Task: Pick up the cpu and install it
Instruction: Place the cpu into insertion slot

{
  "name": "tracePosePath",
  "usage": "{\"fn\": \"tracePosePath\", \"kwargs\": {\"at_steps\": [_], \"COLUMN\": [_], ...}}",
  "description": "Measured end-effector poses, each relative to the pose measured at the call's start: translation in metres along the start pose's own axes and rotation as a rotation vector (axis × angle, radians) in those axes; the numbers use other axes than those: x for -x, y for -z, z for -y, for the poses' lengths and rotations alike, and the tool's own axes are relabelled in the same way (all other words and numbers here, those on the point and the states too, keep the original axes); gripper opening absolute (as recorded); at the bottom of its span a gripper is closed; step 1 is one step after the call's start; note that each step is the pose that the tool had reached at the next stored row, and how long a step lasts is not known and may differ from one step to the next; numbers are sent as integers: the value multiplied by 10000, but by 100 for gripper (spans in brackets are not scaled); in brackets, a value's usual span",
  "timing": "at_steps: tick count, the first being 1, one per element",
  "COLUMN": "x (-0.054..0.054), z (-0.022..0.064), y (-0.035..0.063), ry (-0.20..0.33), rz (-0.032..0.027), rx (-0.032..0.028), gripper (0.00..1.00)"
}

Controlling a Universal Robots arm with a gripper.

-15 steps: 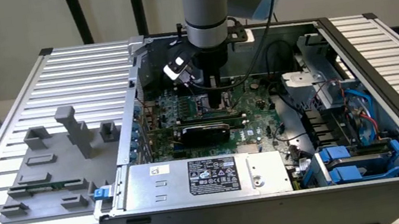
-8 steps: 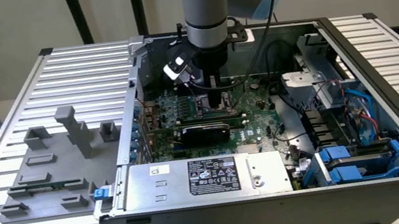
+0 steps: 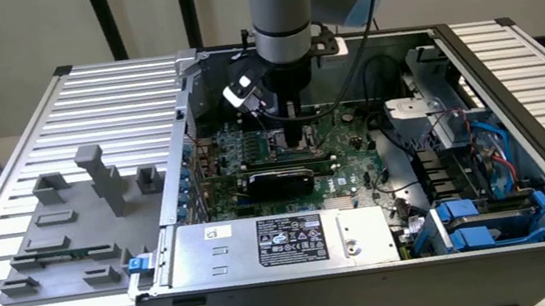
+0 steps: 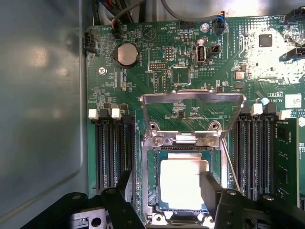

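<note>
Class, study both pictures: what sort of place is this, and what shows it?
Probably a robotics lab bench for computer assembly: a robot arm reaches into an open computer case on a slatted metal table, with grey fixture blocks beside it; the cpu lies in the motherboard socket.

The cpu [image 4: 183, 183] lies in the socket [image 4: 183, 140].

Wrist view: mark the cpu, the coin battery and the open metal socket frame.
cpu [image 4: 182, 185], wrist view, centre of its pale metal top.
coin battery [image 4: 127, 54], wrist view, middle of its round face.
socket frame [image 4: 190, 96], wrist view, crossbar at its free end.
</note>
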State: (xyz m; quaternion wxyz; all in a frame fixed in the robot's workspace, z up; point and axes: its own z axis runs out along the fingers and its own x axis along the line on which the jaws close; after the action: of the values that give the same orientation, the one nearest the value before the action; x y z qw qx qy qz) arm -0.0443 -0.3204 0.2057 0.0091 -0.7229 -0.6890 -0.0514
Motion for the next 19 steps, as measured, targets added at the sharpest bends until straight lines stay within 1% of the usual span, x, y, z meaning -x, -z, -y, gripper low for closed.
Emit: {"fn": "tracePosePath", "kwargs": {"at_steps": [14,19], "x": [41,44], "z": [0,1], "y": [-28,-54], "ry": [-1,0], "rz": [2,3], "rx": [-1,0], "gripper": [69,69]}}
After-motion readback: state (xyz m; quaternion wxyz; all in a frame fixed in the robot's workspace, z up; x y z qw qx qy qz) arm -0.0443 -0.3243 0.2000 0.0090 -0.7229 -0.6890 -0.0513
